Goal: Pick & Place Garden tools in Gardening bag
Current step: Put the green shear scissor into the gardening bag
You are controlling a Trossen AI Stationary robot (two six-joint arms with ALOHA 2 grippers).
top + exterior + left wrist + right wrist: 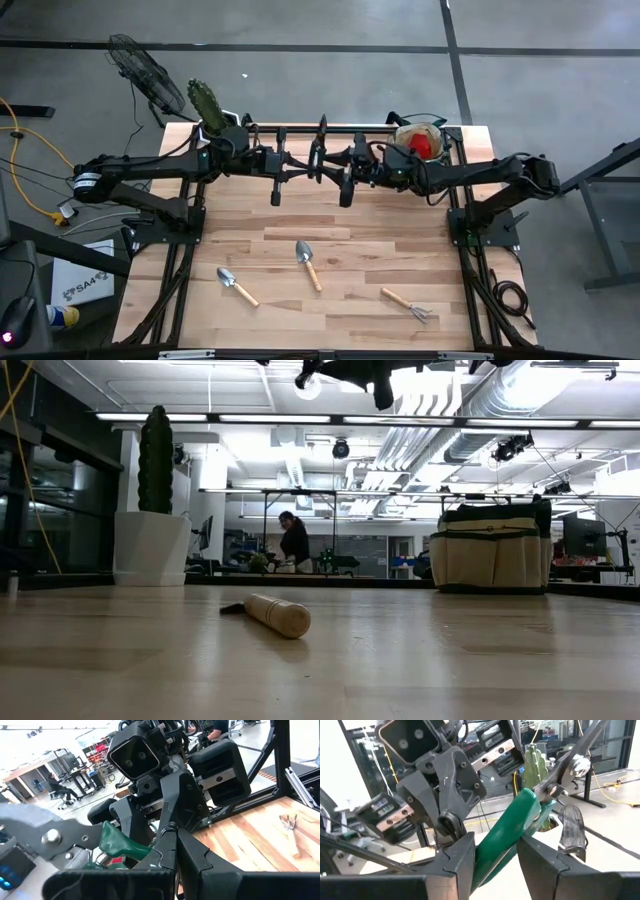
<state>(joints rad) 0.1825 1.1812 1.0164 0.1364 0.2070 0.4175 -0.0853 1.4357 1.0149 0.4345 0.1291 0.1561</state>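
Note:
Both arms meet high over the table's far middle. My right gripper [338,168] [495,855] holds a green-handled pruner [520,815], whose metal blades [572,767] stick out toward the left arm. My left gripper [318,165] [172,847] is shut, and its tips stand right at the right gripper's fingers, beside the pruner [117,844]. Whether it touches anything cannot be told. The gardening bag [420,140] [490,550] stands at the far right with something red inside. Lying flat on the table are two trowels [237,285] [308,263] and a rake [408,305]. My right gripper has the pruner's green handles [492,845] between its two fingers [462,857]. The fingers come level from the table's right. The handles run slanting out past the fingertips. The pruner is lifted clear of the table, blades outermost.
A potted cactus [205,105] [150,510] stands at the far left corner, with a fan [145,70] behind it. A wooden tool handle [275,615] lies in the foreground of the low view. A person [293,540] sits in the room beyond.

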